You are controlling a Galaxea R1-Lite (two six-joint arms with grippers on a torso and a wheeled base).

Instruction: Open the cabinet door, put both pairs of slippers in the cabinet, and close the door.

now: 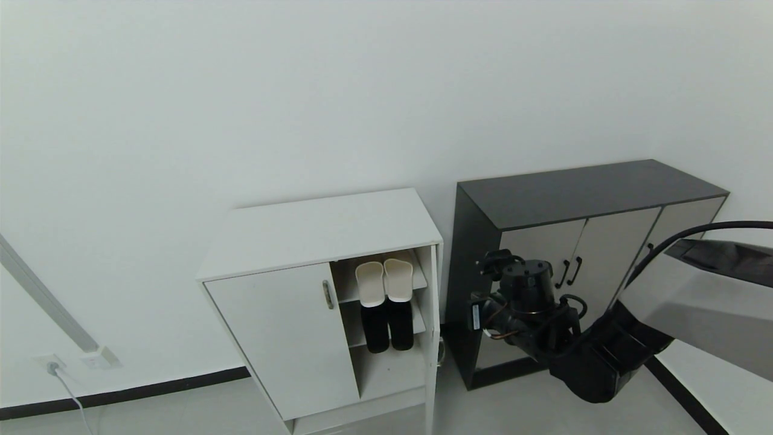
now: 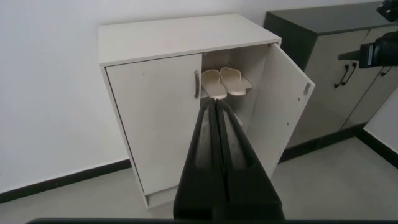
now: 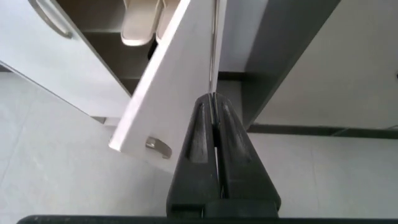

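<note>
The white cabinet (image 1: 314,232) stands against the wall with its left door (image 1: 284,338) closed and its right door (image 1: 431,338) swung open. Inside, a pair of white slippers (image 1: 384,281) stands toe-up on the upper shelf, and a pair of black slippers (image 1: 386,326) stands just below it. My right gripper (image 3: 215,102) is shut with nothing in it, its tip close to the outer face of the open door (image 3: 168,93), above the door's handle (image 3: 158,147). Shut and holding nothing, my left gripper (image 2: 216,107) hangs in front of the cabinet, pointing at the white slippers (image 2: 225,81).
A dark cabinet (image 1: 592,193) with grey doors stands right beside the white one, behind my right arm (image 1: 531,308). A wall socket with a cable (image 1: 51,364) sits low at the left. Open floor lies before both cabinets.
</note>
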